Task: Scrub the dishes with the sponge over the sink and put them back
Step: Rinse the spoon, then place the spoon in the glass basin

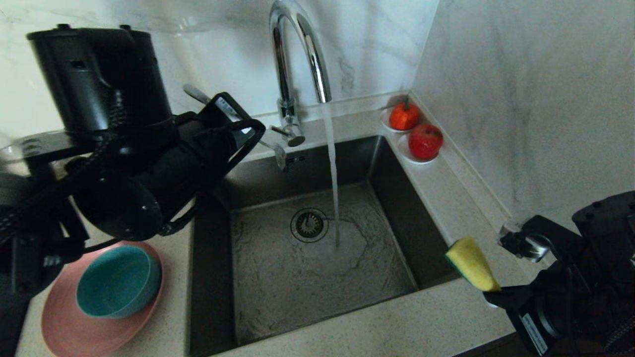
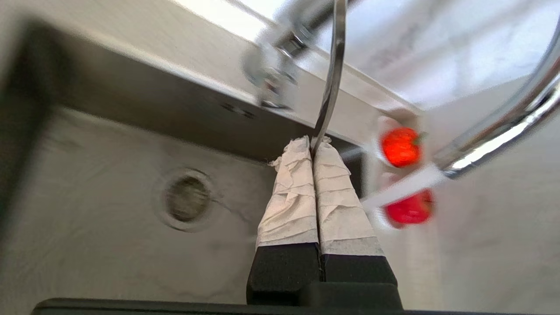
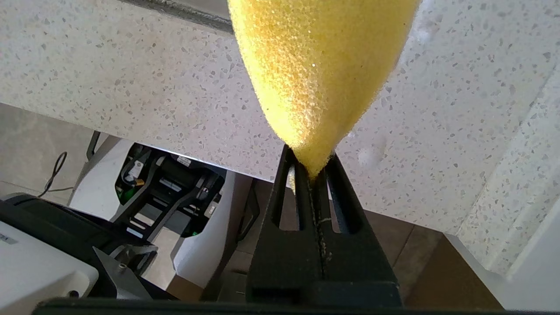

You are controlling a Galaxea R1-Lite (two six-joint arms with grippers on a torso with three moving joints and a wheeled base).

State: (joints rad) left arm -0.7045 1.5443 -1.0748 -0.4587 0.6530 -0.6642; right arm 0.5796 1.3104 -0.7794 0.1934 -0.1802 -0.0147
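My left gripper hangs over the back left of the sink, its taped fingers shut on the thin silver spoon, which sticks out past the tips toward the tap base. The pink plate lies on the counter left of the sink with the teal bowl on it. At the sink's front right corner my right gripper is shut on the yellow sponge, held above the counter.
The chrome tap runs water into the basin beside the drain. Two red fruits sit on small saucers in the back right corner. A marble wall is close on the right.
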